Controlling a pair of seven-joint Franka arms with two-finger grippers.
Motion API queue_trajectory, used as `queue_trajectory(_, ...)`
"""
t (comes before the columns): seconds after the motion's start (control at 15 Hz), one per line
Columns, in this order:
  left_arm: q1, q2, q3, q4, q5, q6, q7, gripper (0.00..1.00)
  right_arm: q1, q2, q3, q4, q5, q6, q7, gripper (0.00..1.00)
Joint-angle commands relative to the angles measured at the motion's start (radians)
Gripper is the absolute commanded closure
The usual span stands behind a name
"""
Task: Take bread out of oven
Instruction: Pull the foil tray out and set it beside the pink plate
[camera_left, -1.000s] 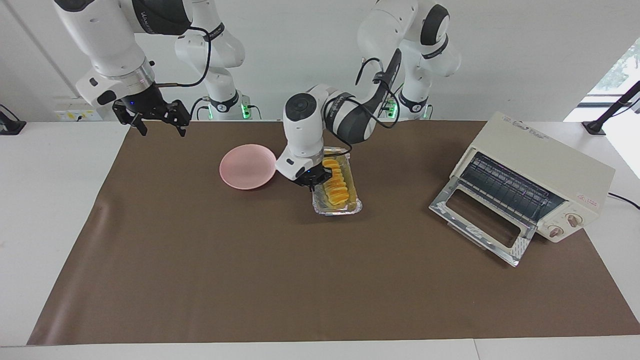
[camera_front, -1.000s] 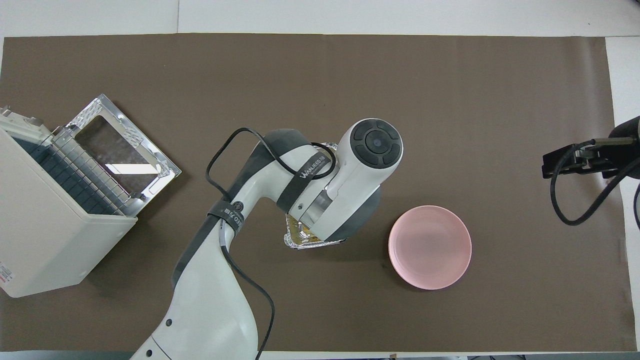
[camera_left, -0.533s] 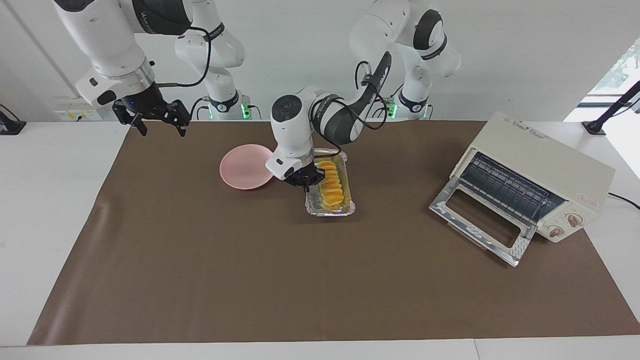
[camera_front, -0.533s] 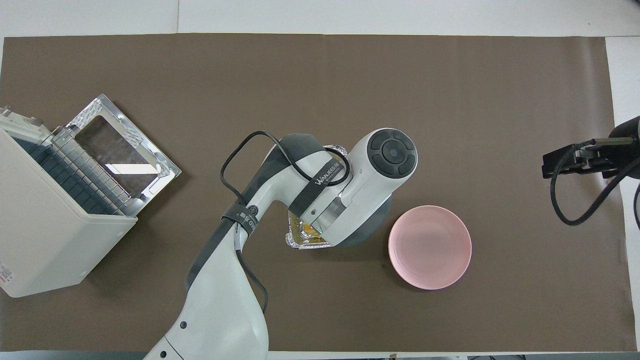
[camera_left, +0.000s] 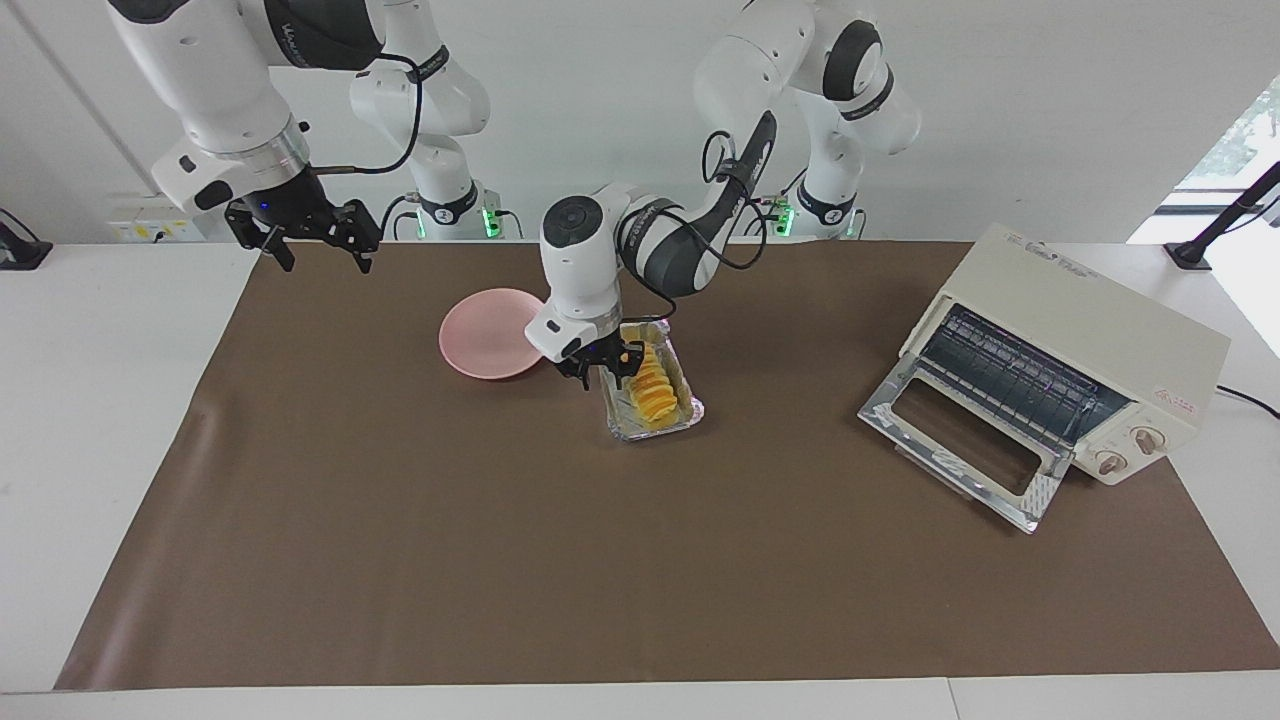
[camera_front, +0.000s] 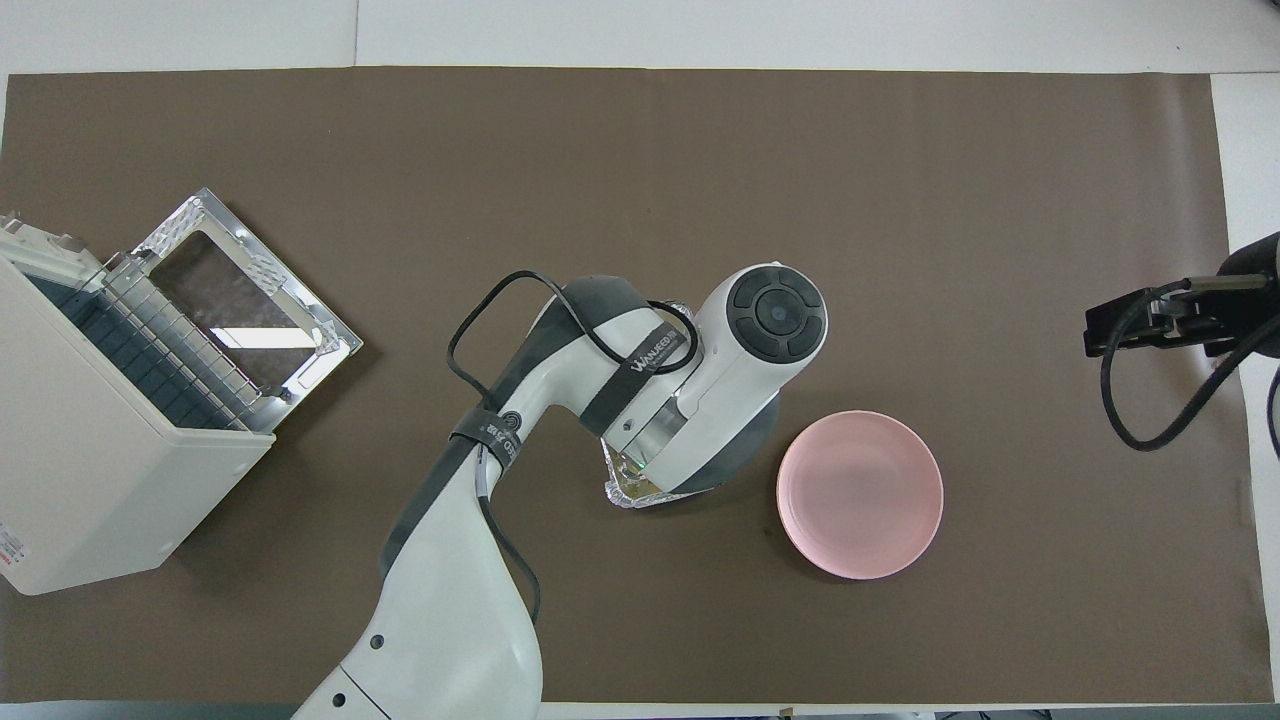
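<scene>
The left gripper (camera_left: 602, 366) hangs low at the rim of a foil tray (camera_left: 680, 421) on the brown-covered surface (camera_left: 500, 560), its fingers parted and holding nothing. The bread (camera_left: 652, 390), a ridged golden loaf, lies in the tray just beside the gripper, toward the left arm's end of the surface. Its long axis runs roughly from the robots' side outward, slightly slanted. From overhead the arm's wrist hides most of the tray. A pink plate (camera_left: 488, 334) sits close by toward the right arm's end. The oven (camera_left: 1085, 350) stands well apart, its glass door (camera_left: 960, 440) dropped open. The right gripper (camera_left: 305, 240) waits, spread wide, above the mat's edge.
</scene>
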Motion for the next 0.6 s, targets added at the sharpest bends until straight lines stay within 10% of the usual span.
queue_trajectory(0.0,0.037,-0.017,0.015,0.046,-0.057,-0.082,0.013,0.0,-0.014,-0.018,0.007,-0.019,0.015,-0.008,-0.015,0.0)
queue_trajectory(0.53,0.34,-0.265,0.034,0.028,-0.049,-0.325,0.109,0.0,-0.014,-0.018,0.007,-0.018,0.015,-0.008,-0.015,0.0)
